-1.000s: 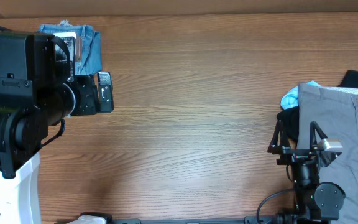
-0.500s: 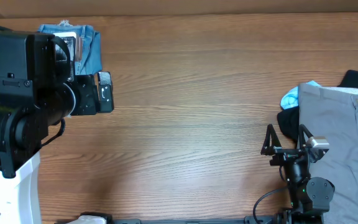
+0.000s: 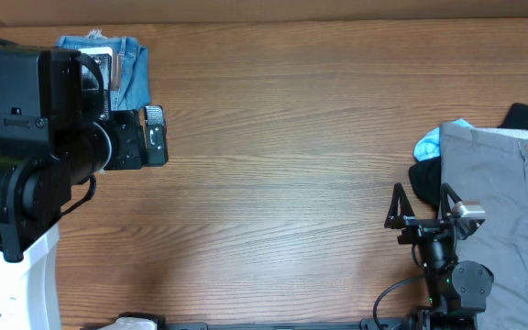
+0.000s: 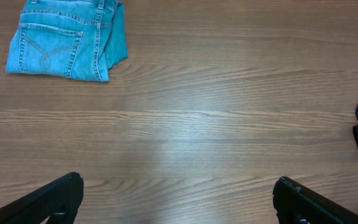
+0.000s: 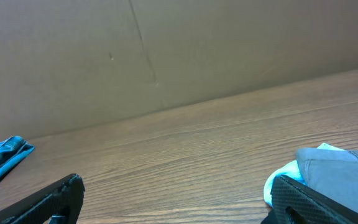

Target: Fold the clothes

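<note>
Only in left-wrist view: whole folded jeans (image 4: 66, 40).

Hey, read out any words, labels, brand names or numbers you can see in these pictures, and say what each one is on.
No text can be read in any view.
The jeans show only pocket stitching and no legible label.
The grey trousers show no print.
</note>
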Action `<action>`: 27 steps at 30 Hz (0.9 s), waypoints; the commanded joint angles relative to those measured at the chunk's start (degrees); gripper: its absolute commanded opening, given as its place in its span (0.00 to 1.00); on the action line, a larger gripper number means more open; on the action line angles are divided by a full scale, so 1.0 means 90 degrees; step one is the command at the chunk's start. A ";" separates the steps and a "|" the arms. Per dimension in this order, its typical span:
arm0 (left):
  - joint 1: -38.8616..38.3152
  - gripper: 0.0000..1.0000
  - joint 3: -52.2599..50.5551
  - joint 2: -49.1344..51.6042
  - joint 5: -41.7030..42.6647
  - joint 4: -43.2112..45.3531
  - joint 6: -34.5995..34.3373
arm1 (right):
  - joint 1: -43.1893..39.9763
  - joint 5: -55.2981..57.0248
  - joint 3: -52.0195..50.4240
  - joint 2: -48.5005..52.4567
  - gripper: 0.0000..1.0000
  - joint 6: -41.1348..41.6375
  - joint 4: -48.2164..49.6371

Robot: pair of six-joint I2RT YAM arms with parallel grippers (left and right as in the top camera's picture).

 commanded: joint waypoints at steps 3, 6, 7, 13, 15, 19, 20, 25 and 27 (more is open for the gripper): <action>-0.0027 1.00 0.0007 0.0024 0.0032 0.0012 -0.0087 | -0.0010 -0.0029 -0.0063 -0.0075 1.00 -0.0002 0.0041; -0.0027 1.00 0.0007 0.0024 0.0032 0.0010 -0.0087 | -0.0010 -0.0029 -0.0063 -0.0075 1.00 -0.0005 0.0041; -0.0027 1.00 0.0007 0.0024 0.0032 0.0010 -0.0087 | -0.0010 -0.0029 -0.0063 -0.0075 1.00 -0.0005 0.0041; -0.0027 1.00 0.0007 0.0024 0.0032 0.0010 -0.0087 | -0.0010 -0.0029 -0.0063 -0.0075 1.00 -0.0002 0.0041; -0.0024 1.00 0.0007 0.0029 0.0017 -0.0002 -0.0085 | -0.0010 -0.0029 -0.0063 -0.0075 1.00 -0.0005 0.0041; -0.0010 1.00 -0.0051 -0.0119 -0.0313 0.0243 0.0029 | -0.0010 -0.0032 -0.0063 -0.0075 1.00 -0.0005 0.0041; -0.0010 1.00 -0.0180 -0.0228 -0.0304 0.0542 0.0032 | -0.0010 -0.0029 -0.0063 -0.0075 1.00 -0.0005 0.0041; -0.0007 1.00 -0.2059 -0.1265 -0.0328 0.3045 0.0461 | -0.0010 -0.0029 -0.0063 -0.0075 1.00 -0.0002 0.0041; -0.0005 1.00 -0.3111 -0.1802 -0.0330 0.4070 0.0777 | -0.0010 -0.0029 -0.0063 -0.0075 1.00 -0.0005 0.0041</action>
